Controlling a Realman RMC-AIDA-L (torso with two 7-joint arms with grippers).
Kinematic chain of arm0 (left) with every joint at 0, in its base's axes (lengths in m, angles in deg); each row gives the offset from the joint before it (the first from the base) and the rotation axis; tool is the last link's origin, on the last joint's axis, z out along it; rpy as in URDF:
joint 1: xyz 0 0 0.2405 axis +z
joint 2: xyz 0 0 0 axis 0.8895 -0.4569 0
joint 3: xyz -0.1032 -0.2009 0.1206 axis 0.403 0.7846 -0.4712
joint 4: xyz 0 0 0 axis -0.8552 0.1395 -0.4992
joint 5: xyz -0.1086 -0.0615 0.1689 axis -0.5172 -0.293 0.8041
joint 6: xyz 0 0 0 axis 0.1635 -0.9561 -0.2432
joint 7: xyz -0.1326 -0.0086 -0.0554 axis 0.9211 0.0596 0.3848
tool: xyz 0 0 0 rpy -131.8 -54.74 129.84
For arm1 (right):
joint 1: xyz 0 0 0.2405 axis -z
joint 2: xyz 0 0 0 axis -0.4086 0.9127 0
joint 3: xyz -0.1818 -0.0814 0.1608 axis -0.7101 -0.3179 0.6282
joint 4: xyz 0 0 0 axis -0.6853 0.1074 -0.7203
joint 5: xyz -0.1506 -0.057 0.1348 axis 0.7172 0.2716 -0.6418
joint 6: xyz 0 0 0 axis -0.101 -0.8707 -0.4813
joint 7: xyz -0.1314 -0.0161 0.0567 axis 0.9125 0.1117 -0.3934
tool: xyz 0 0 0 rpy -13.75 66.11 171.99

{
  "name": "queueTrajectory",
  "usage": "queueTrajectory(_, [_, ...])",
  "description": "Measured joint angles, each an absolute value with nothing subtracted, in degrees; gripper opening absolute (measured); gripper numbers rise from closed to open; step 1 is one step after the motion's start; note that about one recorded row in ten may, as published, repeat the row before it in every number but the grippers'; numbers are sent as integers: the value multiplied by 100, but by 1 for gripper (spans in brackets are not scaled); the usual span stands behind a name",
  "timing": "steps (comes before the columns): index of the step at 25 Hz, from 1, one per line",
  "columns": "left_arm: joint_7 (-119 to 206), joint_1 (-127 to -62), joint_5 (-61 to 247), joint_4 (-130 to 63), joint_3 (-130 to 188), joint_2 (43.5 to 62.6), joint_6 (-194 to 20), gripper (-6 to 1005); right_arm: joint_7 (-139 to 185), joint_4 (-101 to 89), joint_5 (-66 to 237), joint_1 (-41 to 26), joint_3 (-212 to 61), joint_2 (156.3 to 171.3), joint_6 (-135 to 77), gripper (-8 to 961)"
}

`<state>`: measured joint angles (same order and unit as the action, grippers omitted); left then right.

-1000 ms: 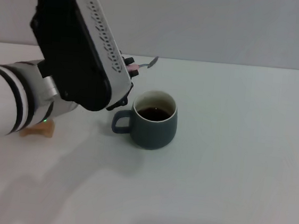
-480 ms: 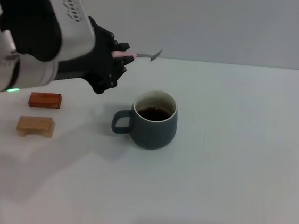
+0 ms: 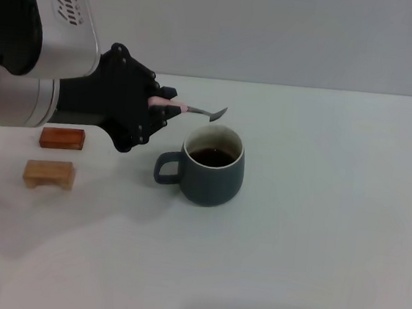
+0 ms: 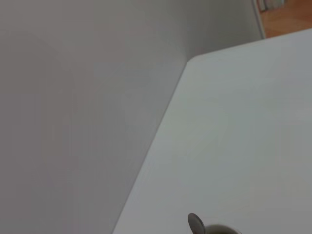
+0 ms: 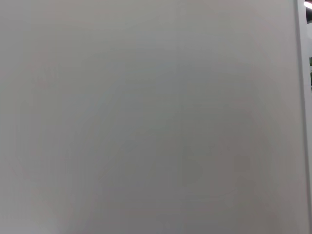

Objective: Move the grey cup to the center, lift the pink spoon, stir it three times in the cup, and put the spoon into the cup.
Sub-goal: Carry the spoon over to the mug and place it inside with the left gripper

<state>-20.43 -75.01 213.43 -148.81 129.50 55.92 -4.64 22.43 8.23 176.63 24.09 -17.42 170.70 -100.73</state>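
The grey cup (image 3: 212,166) stands on the white tabletop near the middle, its handle to the left, with dark brown liquid inside. My left gripper (image 3: 159,105) is shut on the pink spoon (image 3: 192,110) by its pale pink handle. It holds the spoon nearly level in the air, just left of and above the cup, with the metal bowl over the cup's far rim. The spoon's bowl (image 4: 196,224) and a bit of the cup's rim (image 4: 222,229) show in the left wrist view. The right gripper is out of view.
A reddish-brown block (image 3: 62,138) and a tan block (image 3: 48,173) lie on the table (image 3: 330,234) at the left, below my left arm. The right wrist view shows only a blank grey wall.
My left arm has swung up and back, uncovering the two blocks. The gripper then came down and to the right with the spoon, bringing its bowl over the cup's rim.
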Motion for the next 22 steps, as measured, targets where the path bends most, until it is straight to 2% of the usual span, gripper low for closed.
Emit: queueTrajectory(22, [-2140,-8118,21746,-13620,12866,5606,-544,144,2230,819,17666,2456,-1796,17070,-10140,-2])
